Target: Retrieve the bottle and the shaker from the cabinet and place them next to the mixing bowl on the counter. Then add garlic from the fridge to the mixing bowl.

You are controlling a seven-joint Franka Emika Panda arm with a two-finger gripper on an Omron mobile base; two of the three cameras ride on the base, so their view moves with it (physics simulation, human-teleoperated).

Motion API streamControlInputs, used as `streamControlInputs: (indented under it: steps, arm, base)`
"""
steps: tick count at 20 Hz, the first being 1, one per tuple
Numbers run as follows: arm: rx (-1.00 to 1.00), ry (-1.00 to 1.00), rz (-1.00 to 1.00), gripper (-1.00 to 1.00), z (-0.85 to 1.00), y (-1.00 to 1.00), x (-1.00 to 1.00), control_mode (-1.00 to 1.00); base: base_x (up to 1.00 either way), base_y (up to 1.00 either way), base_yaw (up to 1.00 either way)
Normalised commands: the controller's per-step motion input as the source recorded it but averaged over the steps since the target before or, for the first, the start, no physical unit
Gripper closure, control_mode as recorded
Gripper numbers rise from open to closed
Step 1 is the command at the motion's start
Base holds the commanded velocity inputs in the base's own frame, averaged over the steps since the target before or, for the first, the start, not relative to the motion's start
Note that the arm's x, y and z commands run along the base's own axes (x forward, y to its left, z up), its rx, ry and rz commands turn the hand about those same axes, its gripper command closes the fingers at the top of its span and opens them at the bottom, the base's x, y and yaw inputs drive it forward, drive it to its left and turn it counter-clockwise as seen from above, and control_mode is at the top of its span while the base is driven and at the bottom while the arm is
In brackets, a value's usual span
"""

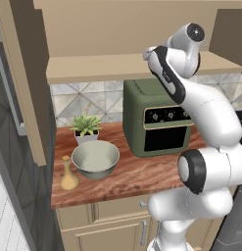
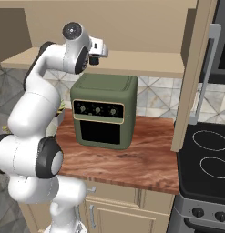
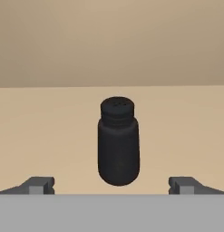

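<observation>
Squarely ahead of the gripper (image 3: 111, 186) stands the shaker (image 3: 118, 141), a dark, round-shouldered pot with a perforated cap, upright on the pale cabinet shelf (image 3: 50, 136). It sits between the two finger tips as the hand view frames it, but beyond them, apart from both; the jaws stand wide, with nothing between them. That spread looks deliberate: my reading is that the hand is lined up level with the shaker's body so the fingers can pass either side of it before closing.

No label, brand or writing can be read on the shaker; its surface is plain black.

Down on the wooden counter (image 1: 142, 171), the bottle (image 1: 69, 174) already stands just beside the mixing bowl (image 1: 95, 159), at its left, upright and apparently not touching it. So the bottle's part of the task seems done, the shaker is the step in hand, and the garlic has yet to be fetched.

Behind the bowl is a small potted plant (image 1: 85, 127), and to its right a green toaster oven (image 1: 154, 117) with three knobs; any marks around them are too small to read. From the right base view the arm reaches over that oven toward the shelf, with the stove (image 2: 207, 159) off to the right.
</observation>
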Motion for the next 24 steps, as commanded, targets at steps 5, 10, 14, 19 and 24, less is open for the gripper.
streamControlInputs:
  steps: [5,10,14,19,24]
  arm:
    - [0.00,0.00,0.00,-1.00,0.00,0.00,0.24,-1.00]
    - [0.00,0.00,0.00,-1.00,0.00,0.00,0.23,-1.00]
    - [0.00,0.00,0.00,-1.00,0.00,0.00,0.23,-1.00]
    - [0.00,0.00,0.00,-1.00,0.00,0.00,0.26,-1.00]
    - [0.00,0.00,0.00,-1.00,0.00,0.00,0.20,-1.00]
  base:
    - [0.00,0.00,0.00]
    - [0.00,0.00,0.00]
    - [0.00,0.00,0.00]
    - [0.00,0.00,0.00]
    - [0.00,0.00,0.00]
